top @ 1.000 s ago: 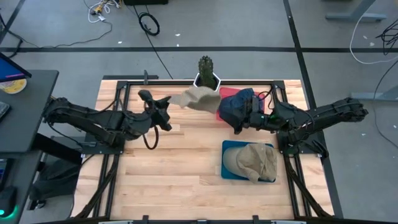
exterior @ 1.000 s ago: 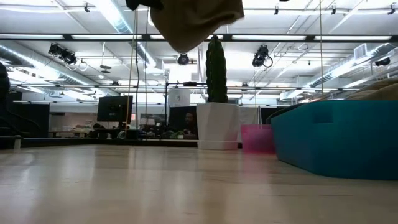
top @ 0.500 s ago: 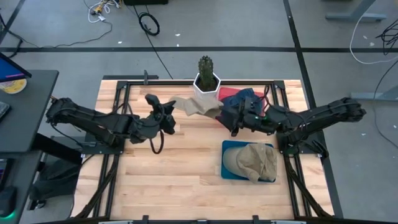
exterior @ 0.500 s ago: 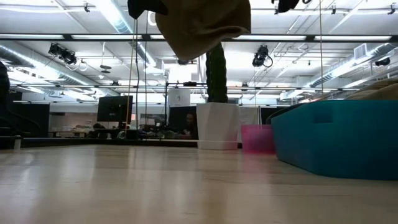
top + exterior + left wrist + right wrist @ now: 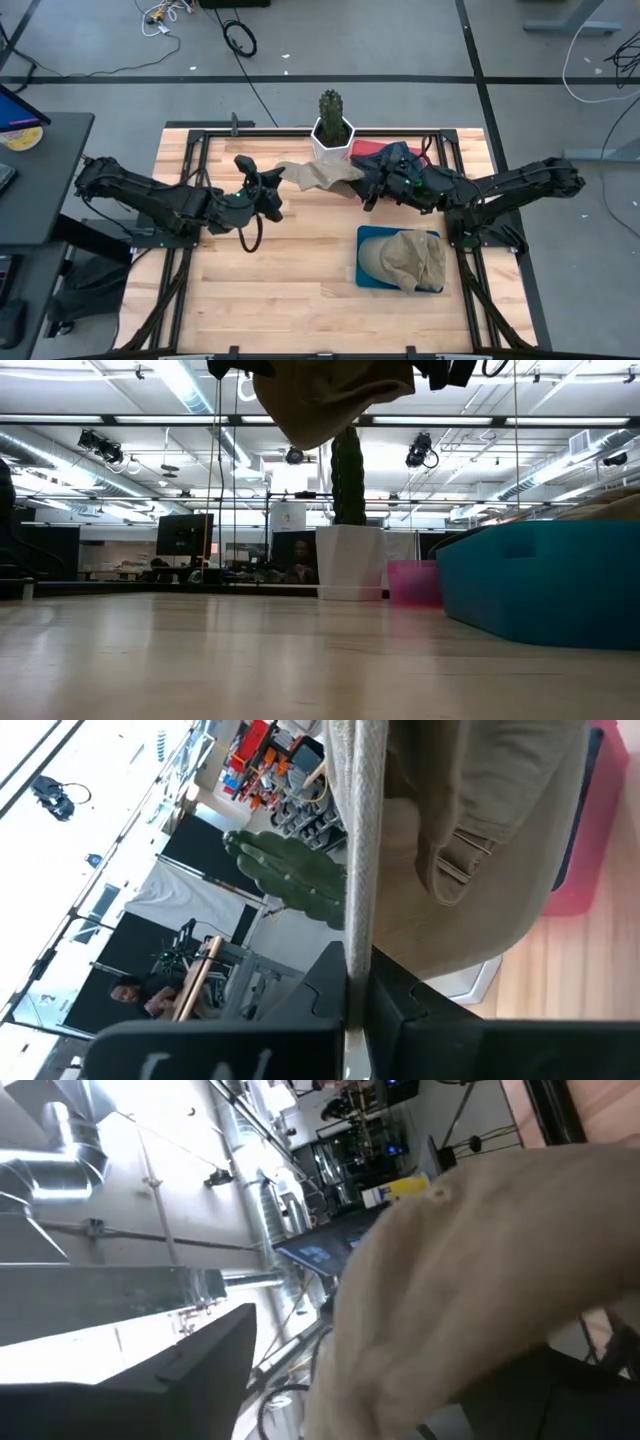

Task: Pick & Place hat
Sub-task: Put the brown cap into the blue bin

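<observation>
The tan hat (image 5: 318, 173) hangs in the air near the table's 12 o'clock edge, by the cactus pot (image 5: 332, 131); the left gripper (image 5: 272, 188) pinches the cloth edge of its crown; the right gripper (image 5: 368, 192) waits wide open beside it; the hat looks soft, light and floppy, so the stiff brim seems best to grab.

The high view looks straight down on the whole table (image 5: 300, 290). The low view looks level across it; both share the cactus (image 5: 331, 104) and tan hat (image 5: 335, 395). Each wrist view is very near this hat.
</observation>
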